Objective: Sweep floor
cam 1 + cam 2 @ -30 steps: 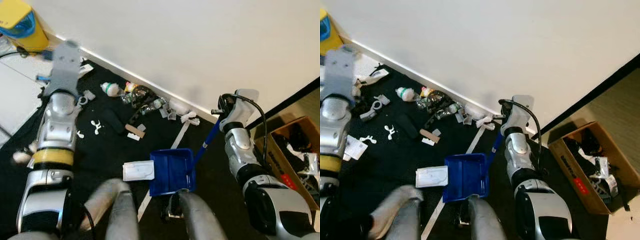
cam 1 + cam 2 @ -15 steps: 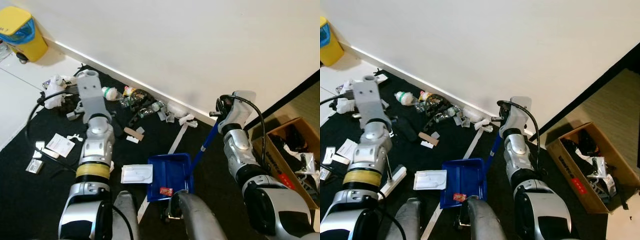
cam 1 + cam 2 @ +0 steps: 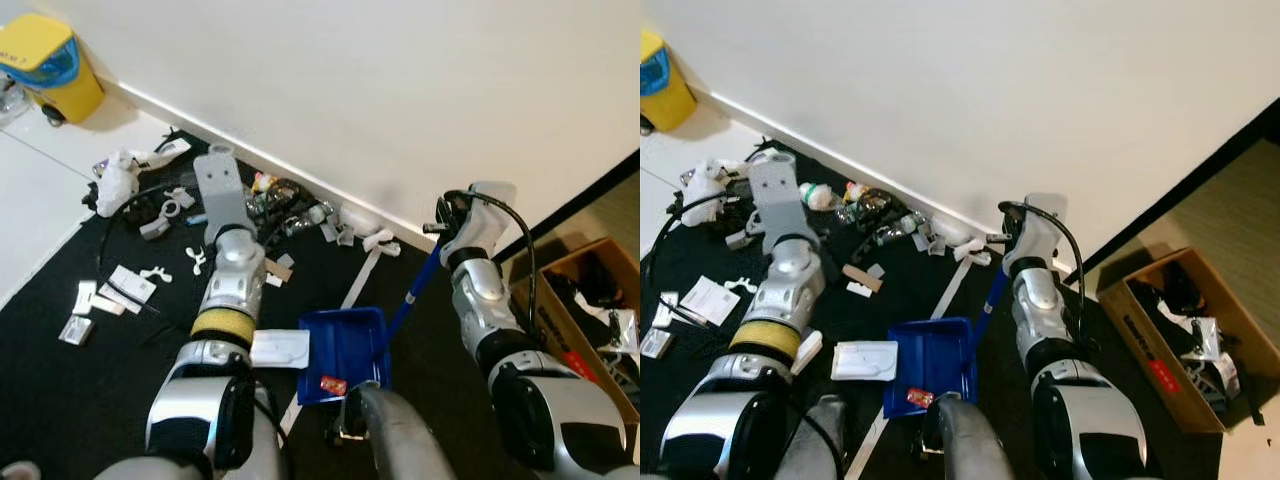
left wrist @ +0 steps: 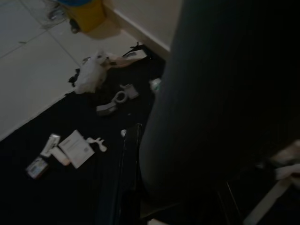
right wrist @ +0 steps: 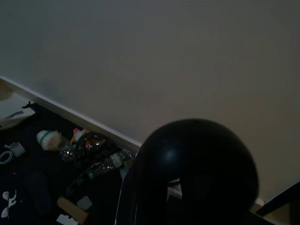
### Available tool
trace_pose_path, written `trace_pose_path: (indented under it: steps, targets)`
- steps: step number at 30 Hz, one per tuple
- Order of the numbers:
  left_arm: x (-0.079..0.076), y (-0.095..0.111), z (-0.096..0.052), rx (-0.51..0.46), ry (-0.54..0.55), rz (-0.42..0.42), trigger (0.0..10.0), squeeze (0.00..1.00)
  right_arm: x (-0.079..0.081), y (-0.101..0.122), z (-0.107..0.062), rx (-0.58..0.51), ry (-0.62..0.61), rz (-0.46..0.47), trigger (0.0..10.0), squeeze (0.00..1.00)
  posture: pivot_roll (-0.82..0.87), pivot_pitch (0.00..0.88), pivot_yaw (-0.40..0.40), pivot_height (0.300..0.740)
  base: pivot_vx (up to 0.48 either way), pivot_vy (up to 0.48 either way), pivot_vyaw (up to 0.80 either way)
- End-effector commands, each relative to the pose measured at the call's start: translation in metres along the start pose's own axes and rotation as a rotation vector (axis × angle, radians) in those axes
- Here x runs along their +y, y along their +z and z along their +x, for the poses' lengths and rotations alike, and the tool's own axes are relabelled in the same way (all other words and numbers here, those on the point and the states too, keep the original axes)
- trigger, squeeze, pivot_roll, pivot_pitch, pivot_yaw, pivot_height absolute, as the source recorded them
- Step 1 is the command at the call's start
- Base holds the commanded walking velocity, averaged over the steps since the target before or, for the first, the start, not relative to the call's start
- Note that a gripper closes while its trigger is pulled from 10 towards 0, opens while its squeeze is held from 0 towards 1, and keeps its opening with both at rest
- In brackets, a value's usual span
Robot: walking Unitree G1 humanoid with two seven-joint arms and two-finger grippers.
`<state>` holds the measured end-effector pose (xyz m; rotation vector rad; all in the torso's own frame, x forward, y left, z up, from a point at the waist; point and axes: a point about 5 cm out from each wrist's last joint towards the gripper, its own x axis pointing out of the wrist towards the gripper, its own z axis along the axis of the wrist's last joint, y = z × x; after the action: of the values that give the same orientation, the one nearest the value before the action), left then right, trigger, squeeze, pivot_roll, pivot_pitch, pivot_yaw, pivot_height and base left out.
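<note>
Holding the top of the blue dustpan handle (image 3: 412, 290), our right gripper (image 3: 447, 222) sits high on the right of the scene, though its fingers are hidden behind the wrist and we cannot tell how tightly they close. The handle slopes down and to the left to the blue dustpan (image 3: 345, 342), which rests on the black mat (image 3: 60, 390) just in front of our legs. A small red scrap (image 3: 332, 384) lies at the pan's near lip. Just left of the pan, touching its edge, is a flat white packet (image 3: 280, 347).

Our left arm reaches out over the mat toward the far wall, and its gripper (image 3: 217, 168) is at the far end; its wrist view is mostly blocked by a dark shape, so we cannot tell how far those fingers are spread or whether they grip anything.

The litter pile (image 3: 285, 205) runs along the baseboard on the far side: a small bottle, crumpled wrappers and white scraps. More cards and bits (image 3: 128, 285) are scattered to the left on the mat, and a yellow bin (image 3: 50, 60) stands far left on the tiled floor.

We judge the pan light and rigid, apt to tip or skate on the mat if pushed from the handle's top; a lower hold would steady it. The litter looks light and likely to scatter.
</note>
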<state>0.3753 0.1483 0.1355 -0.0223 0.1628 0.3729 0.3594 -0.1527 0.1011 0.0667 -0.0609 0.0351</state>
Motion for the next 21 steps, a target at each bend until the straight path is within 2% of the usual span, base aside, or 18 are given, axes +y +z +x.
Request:
trace_pose_path:
  steps: [1, 2, 3, 6, 11, 17, 21]
  targets:
    - [-0.03, 0.003, -0.01, 0.035, -0.097, -0.168, 10.0, 0.0, -0.003, -0.019, -0.01, 0.087, -0.002, 0.005, 10.0, 0.0, 0.0, 0.229, -0.085, 0.74, 0.0, 0.0, 0.0]
    - [-0.041, 0.015, -0.011, 0.026, -0.135, -0.216, 10.0, 0.0, -0.003, -0.019, -0.01, 0.087, -0.002, 0.005, 10.0, 0.0, 0.01, 0.228, -0.084, 0.74, 0.0, 0.0, 0.0]
    - [-0.041, 0.015, -0.011, 0.026, -0.135, -0.216, 10.0, 0.0, -0.003, -0.019, -0.01, 0.087, -0.002, 0.005, 10.0, 0.0, 0.01, 0.228, -0.084, 0.74, 0.0, 0.0, 0.0]
    - [-0.061, 0.039, -0.016, 0.018, -0.203, -0.319, 10.0, 0.0, -0.002, -0.019, -0.01, 0.087, -0.002, 0.007, 10.0, 0.0, 0.01, 0.229, -0.083, 0.74, 0.0, 0.0, 0.0]
    - [-0.075, 0.051, -0.021, 0.052, -0.261, -0.406, 10.0, 0.0, 0.0, -0.021, -0.011, 0.093, 0.001, 0.011, 10.0, 0.0, 0.02, 0.222, -0.089, 0.74, 0.0, 0.0, 0.0]
    - [-0.08, 0.062, -0.025, 0.079, -0.292, -0.455, 10.0, 0.0, 0.002, -0.021, -0.01, 0.096, 0.007, 0.013, 10.0, 0.0, 0.02, 0.215, -0.089, 0.74, 0.0, 0.0, 0.0]
    - [-0.075, 0.08, -0.024, 0.035, -0.351, -0.453, 10.0, 0.0, 0.003, -0.019, -0.008, 0.093, 0.006, 0.016, 10.0, 0.0, 0.03, 0.212, -0.085, 0.74, 0.0, 0.0, 0.0]
